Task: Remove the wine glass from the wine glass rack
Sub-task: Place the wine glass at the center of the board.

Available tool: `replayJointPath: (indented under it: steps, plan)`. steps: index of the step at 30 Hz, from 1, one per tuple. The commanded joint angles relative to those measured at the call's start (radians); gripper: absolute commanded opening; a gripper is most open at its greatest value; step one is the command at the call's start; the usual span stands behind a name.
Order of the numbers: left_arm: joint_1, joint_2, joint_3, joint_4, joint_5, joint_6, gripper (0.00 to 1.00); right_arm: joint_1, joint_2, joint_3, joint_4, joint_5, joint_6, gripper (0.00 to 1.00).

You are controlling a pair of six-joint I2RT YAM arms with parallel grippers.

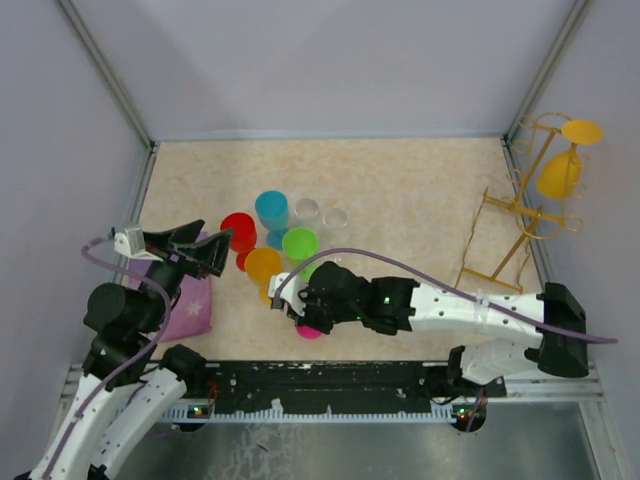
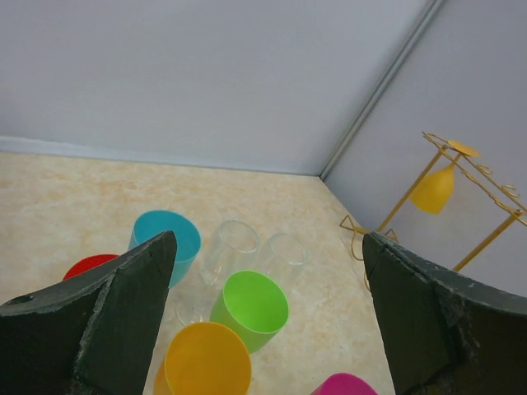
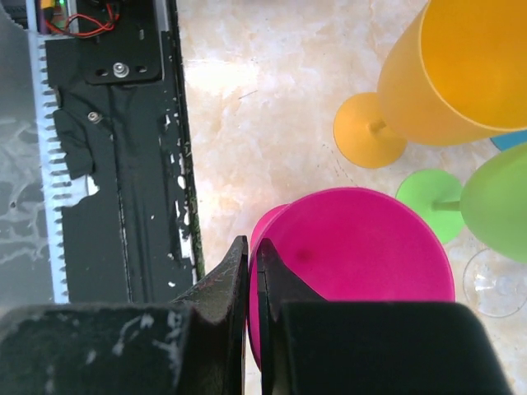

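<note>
Your right pincer (image 3: 252, 255) is clamped on the rim of the pink glass (image 3: 362, 247) near the front edge, and your left pincer (image 1: 205, 250) hangs with its fingers wide apart. The yellow wine glass (image 1: 558, 172) hangs upside down on the gold rack (image 1: 512, 206) in the far right corner.

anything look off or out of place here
Nothing looks spilled or tipped. The odd bit: the right gripper has its jaws pinched on the magenta glass rim at the near edge, while a yellow wine glass hangs inverted on the wine glass rack far right.
</note>
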Motion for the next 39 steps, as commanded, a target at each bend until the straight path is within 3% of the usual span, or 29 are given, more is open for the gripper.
replayJointPath:
  steps: [1, 14, 18, 21, 23, 30, 36, 39]
  plan:
    - [0.0, 0.011, 0.035, -0.077, -0.077, -0.048, 1.0, 0.02, 0.05, 0.009, 0.186, 0.061, -0.005, 0.0]
    - [0.001, -0.014, 0.026, -0.086, -0.118, -0.038, 1.0, 0.026, 0.127, -0.001, 0.226, 0.043, -0.004, 0.06]
    - [0.0, -0.01, 0.027, -0.087, -0.113, -0.039, 1.0, 0.026, 0.141, 0.018, 0.224, 0.045, 0.003, 0.2]
    - [0.0, -0.01, 0.029, -0.091, -0.11, -0.037, 1.0, 0.026, 0.122, 0.057, 0.192, 0.067, 0.008, 0.46]
    - [-0.001, -0.01, 0.031, -0.095, -0.11, -0.033, 1.0, 0.026, 0.088, 0.092, 0.176, 0.101, 0.024, 0.56]
    - [0.001, -0.004, 0.033, -0.091, -0.105, -0.026, 1.0, 0.026, -0.088, 0.206, 0.085, 0.216, 0.043, 0.78]
    - [0.0, -0.001, 0.038, -0.087, -0.091, -0.027, 1.0, 0.016, -0.184, 0.346, -0.006, 0.572, -0.023, 0.98]
    - [0.0, 0.004, 0.04, -0.083, -0.082, -0.029, 1.0, -0.123, -0.194, 0.425, -0.065, 0.638, -0.023, 0.99]
